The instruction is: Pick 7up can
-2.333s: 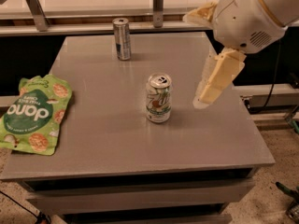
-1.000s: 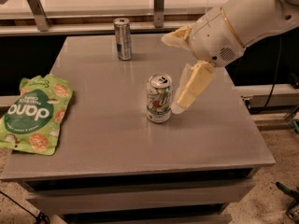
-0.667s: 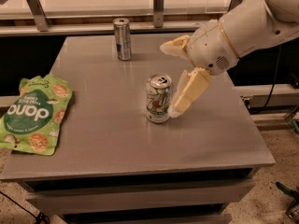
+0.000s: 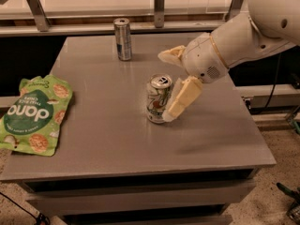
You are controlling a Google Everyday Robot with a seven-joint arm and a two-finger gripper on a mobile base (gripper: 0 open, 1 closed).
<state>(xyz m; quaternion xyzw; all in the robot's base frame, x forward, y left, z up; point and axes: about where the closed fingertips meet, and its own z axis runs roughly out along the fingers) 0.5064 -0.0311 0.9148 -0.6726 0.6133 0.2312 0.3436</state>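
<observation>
The 7up can [image 4: 157, 101] stands upright near the middle of the grey table [image 4: 108, 139]. It is short, with a white and green label and a silver top with a pull tab. My gripper [image 4: 165, 86] reaches in from the right and is open. One cream finger [image 4: 183, 97] lies close against the can's right side. The other finger [image 4: 171, 54] is behind the can and above its top. The can still rests on the table.
A taller, slim silver-blue can [image 4: 123, 39] stands at the table's far edge. A green snack bag [image 4: 33, 114] lies flat at the left edge. A rail with metal posts [image 4: 159, 3] runs behind the table. My white arm [image 4: 243, 36] fills the upper right.
My gripper has moved left and down from the table's right side until its fingers sit beside and behind the 7up can. The can has not moved.
</observation>
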